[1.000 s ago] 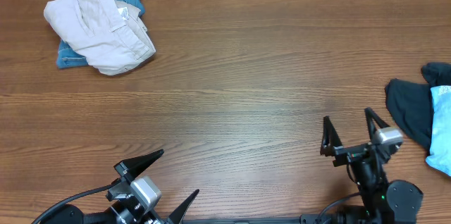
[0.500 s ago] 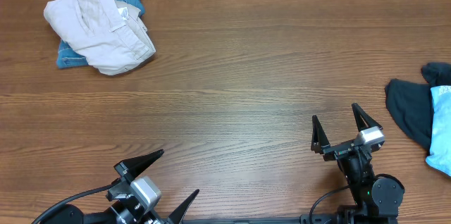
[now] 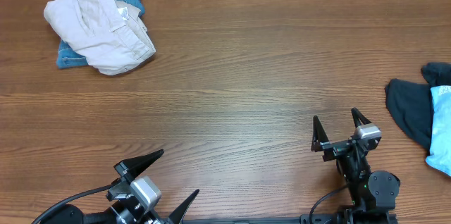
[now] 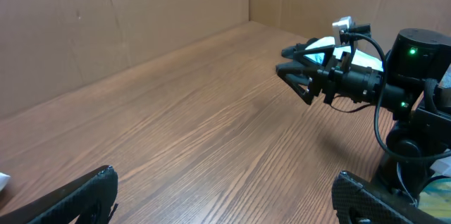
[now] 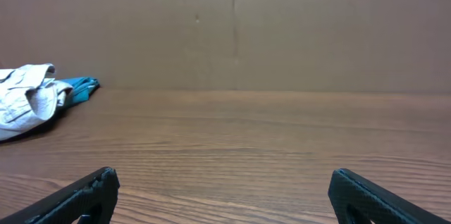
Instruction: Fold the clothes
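Note:
Cream-beige shorts point(image 3: 102, 30) lie crumpled on top of blue denim shorts point(image 3: 69, 56) at the table's far left; both also show in the right wrist view, cream point(image 5: 25, 108) and blue point(image 5: 81, 86). A dark charcoal piece point(image 3: 411, 110) and a light blue piece point(image 3: 442, 129) lie at the right edge. My left gripper point(image 3: 161, 177) is open and empty at the near left edge. My right gripper point(image 3: 335, 120) is open and empty at the near right, left of the charcoal piece; it also shows in the left wrist view point(image 4: 296, 69).
The wooden table point(image 3: 232, 76) has a cardboard wall point(image 5: 232, 27) along its far side and another wall point(image 4: 106, 20) seen from the left wrist. The right arm's base point(image 4: 416, 111) stands at the near edge.
My right gripper has come down and shifted slightly left, away from the charcoal piece. The left arm and the clothes have not moved.

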Controlling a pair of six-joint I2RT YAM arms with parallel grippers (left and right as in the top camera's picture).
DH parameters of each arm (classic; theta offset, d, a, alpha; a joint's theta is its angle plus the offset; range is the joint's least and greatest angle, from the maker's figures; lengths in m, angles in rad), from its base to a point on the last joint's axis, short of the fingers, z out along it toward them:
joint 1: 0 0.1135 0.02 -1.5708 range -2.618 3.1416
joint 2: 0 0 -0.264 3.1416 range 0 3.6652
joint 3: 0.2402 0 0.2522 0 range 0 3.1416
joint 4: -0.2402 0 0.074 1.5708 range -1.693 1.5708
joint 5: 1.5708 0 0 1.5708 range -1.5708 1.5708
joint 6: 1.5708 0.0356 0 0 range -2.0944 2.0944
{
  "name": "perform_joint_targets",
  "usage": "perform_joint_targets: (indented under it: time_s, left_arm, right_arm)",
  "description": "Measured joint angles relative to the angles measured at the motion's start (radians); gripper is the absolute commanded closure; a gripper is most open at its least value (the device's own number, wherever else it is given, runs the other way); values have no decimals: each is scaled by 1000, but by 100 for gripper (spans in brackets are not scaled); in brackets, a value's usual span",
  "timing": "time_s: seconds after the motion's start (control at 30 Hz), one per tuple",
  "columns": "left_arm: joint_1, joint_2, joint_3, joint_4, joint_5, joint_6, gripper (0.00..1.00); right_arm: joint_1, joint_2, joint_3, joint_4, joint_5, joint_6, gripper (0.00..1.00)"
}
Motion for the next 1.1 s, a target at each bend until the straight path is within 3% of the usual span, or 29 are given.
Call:
perform_joint_targets:
  time_s: [0.67, 0.8, 0.93, 1.1]
  left_arm:
    - [0, 0, 0, 0, 0, -3, 0]
    - [0, -1, -11, 26, -45, -90, 0]
    - [-5, -5, -133, 220, -212, -306, 0]
    - [-121, -24, -331, 554, -398, -427, 0]
  right_arm:
    - [0, 0, 0, 0, 9, 0, 0]
    - [0, 0, 0, 0, 9, 0, 0]
    - [0, 0, 0, -1, 9, 0, 0]
    - [0, 0, 0, -1, 9, 0, 0]
